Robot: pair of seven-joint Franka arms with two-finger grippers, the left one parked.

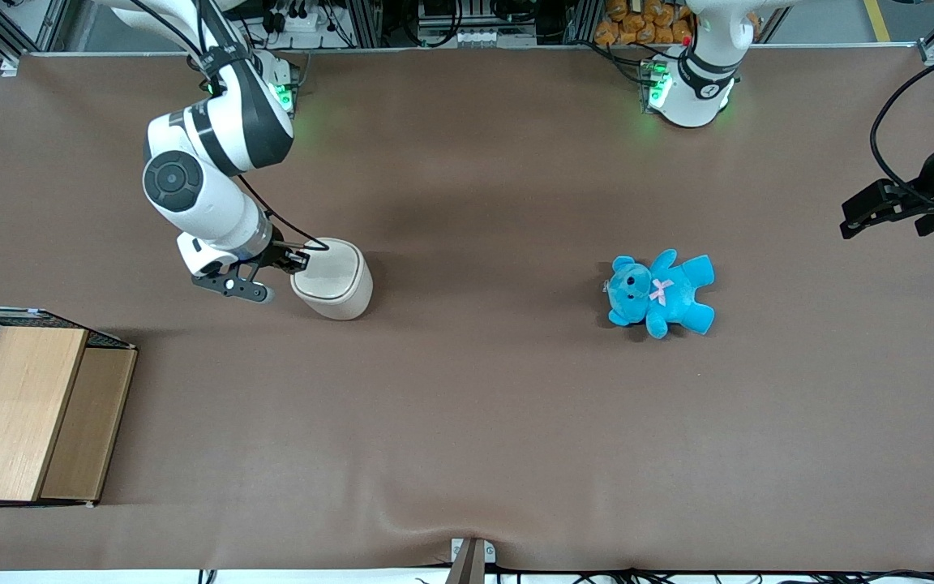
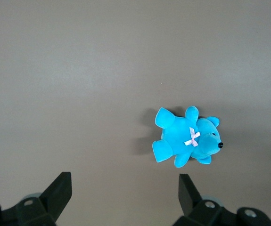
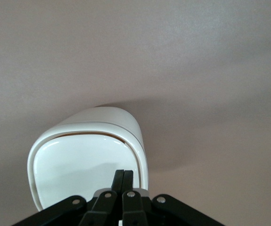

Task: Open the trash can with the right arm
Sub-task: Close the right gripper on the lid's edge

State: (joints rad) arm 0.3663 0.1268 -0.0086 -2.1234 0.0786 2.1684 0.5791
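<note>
The cream-white trash can [image 1: 335, 281] stands on the brown table toward the working arm's end, its flat flip lid [image 1: 327, 272] down with only a thin tan slit showing at one edge. In the right wrist view the lid [image 3: 78, 162] fills the space under the fingertips. My right gripper [image 1: 298, 260] [image 3: 123, 175] is shut and empty, its tips together over the lid's edge on the arm's side. The white right arm [image 1: 207, 174] bends down to it from the table's back edge.
A blue teddy [image 1: 660, 293] lies on the table toward the parked arm's end, also in the left wrist view [image 2: 184, 139]. A light wooden box with wire mesh [image 1: 21, 410] sits near the front edge at the working arm's end.
</note>
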